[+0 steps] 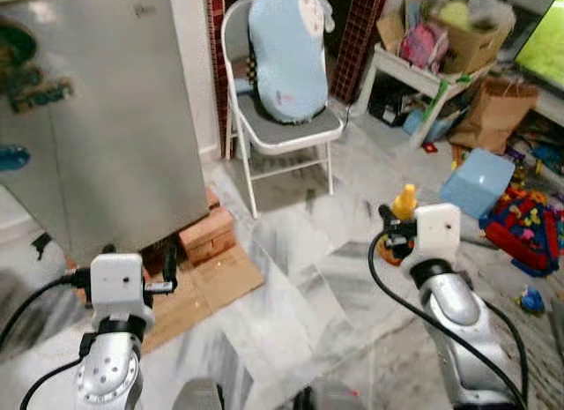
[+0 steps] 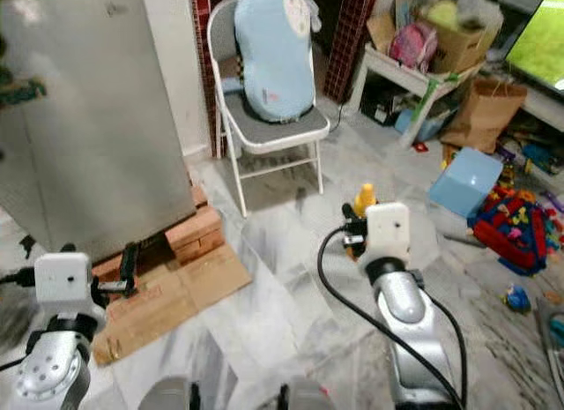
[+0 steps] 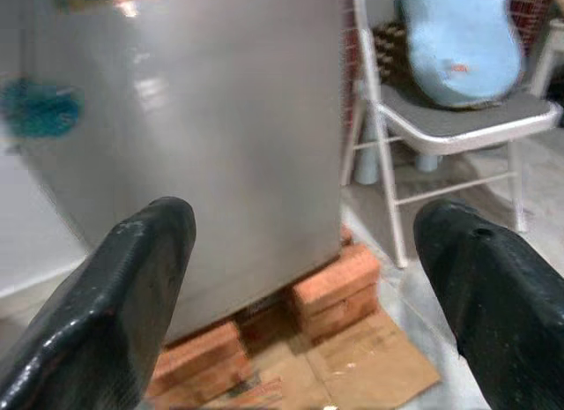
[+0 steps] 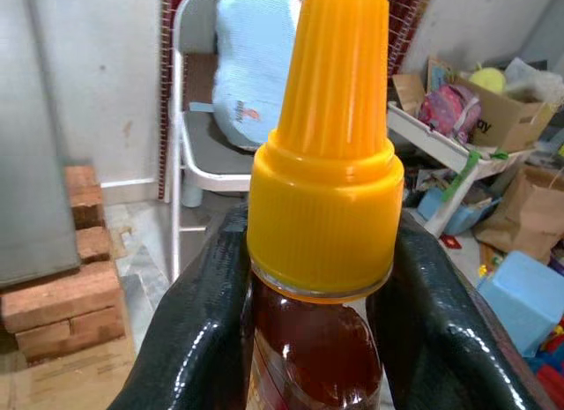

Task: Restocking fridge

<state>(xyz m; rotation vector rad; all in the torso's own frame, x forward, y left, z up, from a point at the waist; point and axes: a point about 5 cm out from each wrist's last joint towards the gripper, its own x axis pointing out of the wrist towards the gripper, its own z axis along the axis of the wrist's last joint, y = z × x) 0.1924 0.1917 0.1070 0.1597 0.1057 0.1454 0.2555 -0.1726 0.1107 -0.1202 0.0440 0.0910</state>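
A: Yellow cap first: we read a ribbed yellow cap on a bottle [image 4: 322, 251] of dark amber liquid, pinched at its neck by the two black fingers [image 4: 198, 331] of our right hand [image 1: 394, 227]. The bottle stands upright in that grip, cap above the fingers.

B: Confirmed. What lies beyond the right hand?

A: Ahead of it we see a white folding chair [image 1: 284, 132] carrying a pale blue cushion [image 1: 286, 53]. Off to the hand's outer side, a pale blue box [image 1: 477, 182] rests tilted on the marble floor [image 1: 308, 287] beside a heap of coloured toys [image 1: 529, 225]. Farther past those stand a low white shelf [image 1: 414, 75] with cardboard boxes on top and a brown paper bag [image 1: 495, 110] next to it.

B: And our left hand?

A: Our left hand [image 3: 308, 295] has its fingers [image 3: 123, 295] spread wide apart, gripping nothing. Directly ahead of it stands the grey fridge [image 1: 97, 119], door closed, raised on red bricks [image 1: 207, 234]. A flattened sheet of cardboard [image 1: 211, 287] lies on the floor just below and ahead of this hand, touching the bricks.

B: Position of the bottle relative to the fridge?

A: Well apart; the bottle is at the right hand, the fridge is in front of the left hand, and the chair stands between them, farther back.
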